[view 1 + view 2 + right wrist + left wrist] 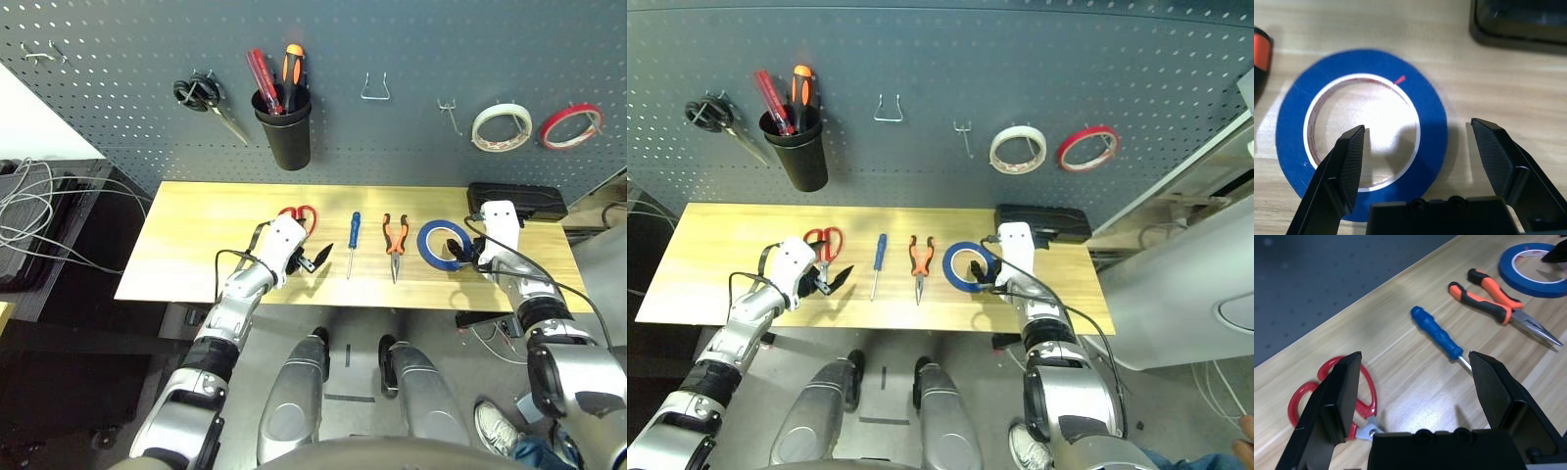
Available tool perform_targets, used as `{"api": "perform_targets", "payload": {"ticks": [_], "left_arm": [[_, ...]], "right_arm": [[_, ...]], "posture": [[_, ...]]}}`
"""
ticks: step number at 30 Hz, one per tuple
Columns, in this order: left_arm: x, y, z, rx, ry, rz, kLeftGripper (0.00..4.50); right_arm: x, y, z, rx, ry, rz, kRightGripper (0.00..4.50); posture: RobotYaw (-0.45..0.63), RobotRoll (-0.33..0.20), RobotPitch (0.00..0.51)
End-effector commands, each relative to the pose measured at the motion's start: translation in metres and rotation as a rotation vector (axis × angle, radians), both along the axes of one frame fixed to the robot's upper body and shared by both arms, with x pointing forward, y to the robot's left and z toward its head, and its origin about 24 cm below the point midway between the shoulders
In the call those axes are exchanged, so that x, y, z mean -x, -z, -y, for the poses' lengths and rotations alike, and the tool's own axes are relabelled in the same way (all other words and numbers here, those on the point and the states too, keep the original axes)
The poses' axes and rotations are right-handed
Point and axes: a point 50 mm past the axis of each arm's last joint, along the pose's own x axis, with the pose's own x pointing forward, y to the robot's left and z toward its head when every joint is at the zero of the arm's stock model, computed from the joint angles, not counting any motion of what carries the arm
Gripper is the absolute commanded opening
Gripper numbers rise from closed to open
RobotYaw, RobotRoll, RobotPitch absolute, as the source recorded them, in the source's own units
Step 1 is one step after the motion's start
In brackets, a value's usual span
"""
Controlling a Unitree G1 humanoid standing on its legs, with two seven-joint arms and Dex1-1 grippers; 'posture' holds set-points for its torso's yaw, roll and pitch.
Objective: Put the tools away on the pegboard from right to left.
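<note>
On the surface [196,235], step one: the blue tape roll [438,245].
Right claw [1418,147] hung wide over its three-o'clock rim, needing to squeeze; left claw [1415,382] gaped empty.

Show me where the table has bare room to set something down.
The table's left stretch, between its left edge and the red-handled scissors, is bare. So is the back strip between the tool row and the pegboard. It is crowded from the scissors through the screwdriver and pliers to the blue tape roll and black box.
</note>
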Motion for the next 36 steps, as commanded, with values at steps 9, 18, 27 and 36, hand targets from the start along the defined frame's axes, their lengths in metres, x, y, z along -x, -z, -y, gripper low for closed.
{"api": "perform_targets", "payload": {"ticks": [9, 18, 27, 36], "left_arm": [[0.01, 0.006, 0.009, -0.012, 0.064, -0.027, 4.5], [0.009, 0.005, 0.007, -0.009, 0.058, -0.021, 4.5], [0.002, -0.001, 0.005, -0.003, 0.036, 0.038, 4.5], [-0.007, -0.009, 0.002, 0.008, 0.026, 0.077, 4.5]], "right_arm": [[0.007, 0.014, 0.0, 0.022, 0.081, -0.099, 4.1], [0.005, 0.011, 0.002, 0.032, 0.125, -0.103, 1.12], [0.002, -0.002, 0.012, 0.097, 0.101, -0.008, 0.74], [-0.008, -0.032, -0.004, 0.165, -0.102, 0.186, 0.73]], "posture": [[0.08, 0.0, 0.316], [0.09, 0.0, 0.3], [0.07, 0.0, 0.26], [0.06, 0.0, 0.241]]}}
